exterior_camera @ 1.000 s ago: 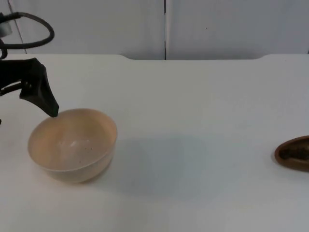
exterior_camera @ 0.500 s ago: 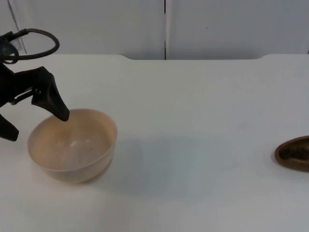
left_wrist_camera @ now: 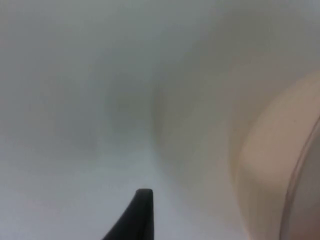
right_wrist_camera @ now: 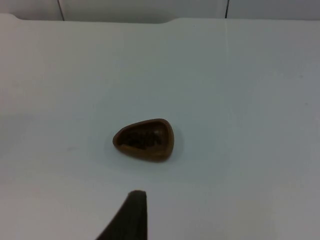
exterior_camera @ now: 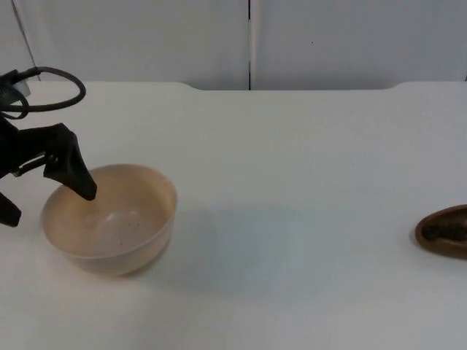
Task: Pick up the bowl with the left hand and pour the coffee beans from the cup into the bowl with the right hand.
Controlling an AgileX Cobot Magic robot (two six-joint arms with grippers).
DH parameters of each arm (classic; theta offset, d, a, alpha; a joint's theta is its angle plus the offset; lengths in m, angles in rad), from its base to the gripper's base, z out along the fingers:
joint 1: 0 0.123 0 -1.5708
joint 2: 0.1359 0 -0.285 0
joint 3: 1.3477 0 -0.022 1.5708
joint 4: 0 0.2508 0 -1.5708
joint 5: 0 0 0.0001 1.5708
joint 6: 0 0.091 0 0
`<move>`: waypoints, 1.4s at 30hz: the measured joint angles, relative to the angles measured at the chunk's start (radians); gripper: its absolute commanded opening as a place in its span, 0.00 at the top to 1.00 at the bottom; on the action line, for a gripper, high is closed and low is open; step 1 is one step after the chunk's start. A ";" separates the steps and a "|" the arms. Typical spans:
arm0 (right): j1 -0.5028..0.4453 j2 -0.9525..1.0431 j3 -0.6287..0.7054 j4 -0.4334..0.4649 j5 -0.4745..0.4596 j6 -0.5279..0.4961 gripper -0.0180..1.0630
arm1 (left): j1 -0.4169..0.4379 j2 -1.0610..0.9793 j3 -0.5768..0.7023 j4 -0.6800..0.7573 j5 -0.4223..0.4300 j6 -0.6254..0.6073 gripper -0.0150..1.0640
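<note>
L end effector (exterior_camera: pixel 45 198) dropped, spread astride bowl (exterior_camera: pixel 109 219) rim; R's state unclear.

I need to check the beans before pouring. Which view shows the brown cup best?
The right wrist view: the whole cup sits unobstructed, dark contents visible. The top view cuts it off at the table's right edge.

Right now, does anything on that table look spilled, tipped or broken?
Nothing stands out. The bowl sits upright with the left end effector straddling its rim, and the brown cup still holds its beans.
</note>
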 measured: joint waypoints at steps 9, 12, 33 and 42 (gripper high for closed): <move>0.000 0.000 0.000 0.000 0.000 0.000 0.01 | 0.000 0.029 0.000 0.013 -0.030 0.000 0.07; 0.000 0.000 0.000 0.000 0.000 0.000 0.01 | 0.000 0.036 0.000 0.013 -0.043 0.000 0.08; 0.000 0.000 0.000 0.000 0.002 0.000 0.01 | -0.040 0.040 0.000 0.052 -0.108 0.000 0.22; 0.000 0.000 0.000 0.000 0.002 0.000 0.01 | -0.040 0.040 0.000 0.052 -0.112 0.000 0.47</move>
